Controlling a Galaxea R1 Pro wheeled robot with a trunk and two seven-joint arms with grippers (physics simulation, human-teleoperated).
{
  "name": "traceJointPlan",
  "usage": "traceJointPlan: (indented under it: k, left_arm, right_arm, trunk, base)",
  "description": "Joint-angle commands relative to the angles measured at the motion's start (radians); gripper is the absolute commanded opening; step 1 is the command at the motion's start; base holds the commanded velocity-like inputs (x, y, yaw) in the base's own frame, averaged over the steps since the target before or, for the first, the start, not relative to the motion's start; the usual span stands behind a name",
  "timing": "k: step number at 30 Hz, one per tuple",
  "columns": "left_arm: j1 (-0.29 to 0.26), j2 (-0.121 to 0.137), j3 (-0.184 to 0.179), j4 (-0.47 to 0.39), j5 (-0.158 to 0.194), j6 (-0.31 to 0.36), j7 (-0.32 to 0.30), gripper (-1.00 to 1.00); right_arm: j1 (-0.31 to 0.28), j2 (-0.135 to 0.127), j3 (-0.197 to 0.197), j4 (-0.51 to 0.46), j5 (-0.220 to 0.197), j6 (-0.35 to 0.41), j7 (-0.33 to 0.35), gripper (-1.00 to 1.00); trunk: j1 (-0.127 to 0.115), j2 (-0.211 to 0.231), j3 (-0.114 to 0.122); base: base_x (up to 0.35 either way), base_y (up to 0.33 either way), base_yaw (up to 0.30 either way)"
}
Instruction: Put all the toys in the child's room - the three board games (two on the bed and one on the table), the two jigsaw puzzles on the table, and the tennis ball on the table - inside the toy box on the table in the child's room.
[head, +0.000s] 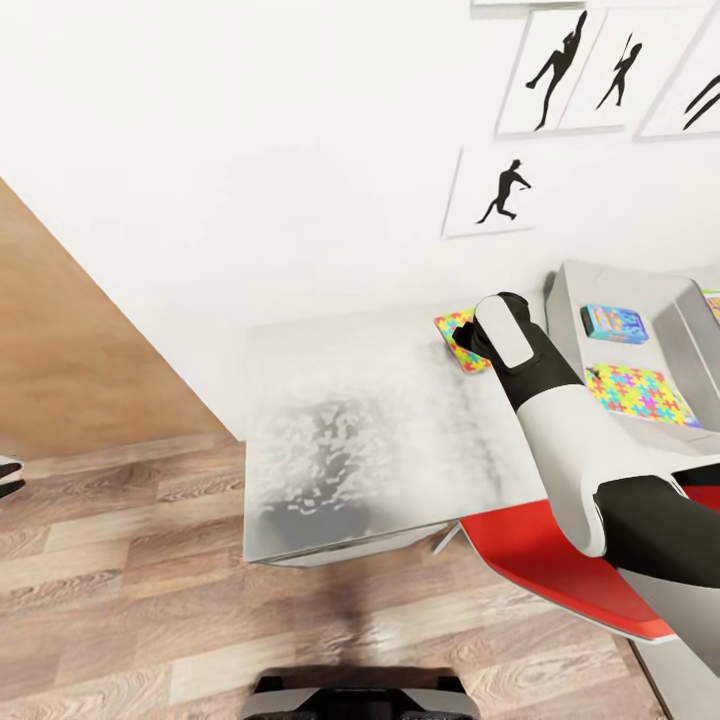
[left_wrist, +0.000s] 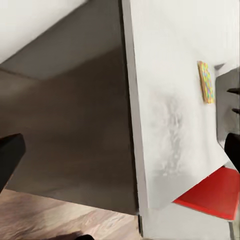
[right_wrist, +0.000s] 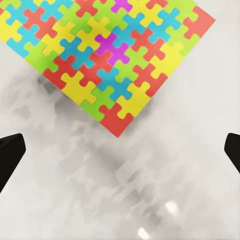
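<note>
1. My right gripper has its jaws spread wide, the black fingertips at opposite edges of the right wrist view, and nothing is held between them.
2. Below those jaws lies a thin square jigsaw mat of yellow, green, blue, red and purple interlocking pieces, flat on the long white-topped table; its nearest corner points toward the gap between the fingers.
3. From the head camera, my white and black right arm reaches toward 12 o'clock and covers part of that mat.
4. At 3 o'clock of the arm sits the grey lidless toy box with sloping sides, holding a small blue printed game box and a second multicoloured jigsaw mat.
5. A red chair seat sits under my forearm.
6. My left gripper's jaws stand open and empty.
</note>
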Motion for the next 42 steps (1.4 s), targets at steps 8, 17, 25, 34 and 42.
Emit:
traceJointPlan:
  k: [8, 17, 25, 34, 42]
  left_arm:
    - [-0.1, -0.05, -0.166, -0.271, 0.088, 0.095, -0.005, 1.0]
    - [-0.253, -0.13, -0.378, -0.372, 0.159, 0.095, -0.005, 1.0]
    - [-0.322, -0.226, -0.566, -0.464, 0.199, 0.095, -0.005, 1.0]
    - [-0.406, -0.335, -0.627, -0.471, 0.198, 0.095, -0.005, 1.0]
    - [-0.429, -0.376, -0.653, -0.465, 0.198, 0.095, -0.005, 1.0]
  right_arm:
    - [-0.013, 0.001, 0.002, -0.003, -0.007, 0.004, -0.008, 1.0]
    - [-0.045, 0.001, 0.001, -0.014, -0.007, 0.004, -0.009, 1.0]
    - [-0.069, 0.009, 0.004, -0.035, -0.007, 0.005, -0.016, 1.0]
    - [-0.078, 0.006, 0.005, -0.06, -0.006, 0.005, -0.02, 1.0]
    - [-0.093, 0.006, 0.005, -0.06, -0.007, 0.007, -0.02, 1.0]
  trunk:
    - [0.0, -0.002, -0.015]
    - [0.0, -0.002, -0.027]
    - [0.0, -0.002, -0.028]
    - [0.0, -0.002, -0.028]
    - [0.0, -0.002, -0.028]
  base:
    - [0.0, 0.0, 0.0]
    - [0.0, 0.0, 0.0]
    - [0.0, 0.0, 0.0]
    - [0.0, 0.0, 0.0]
    - [0.0, 0.0, 0.0]
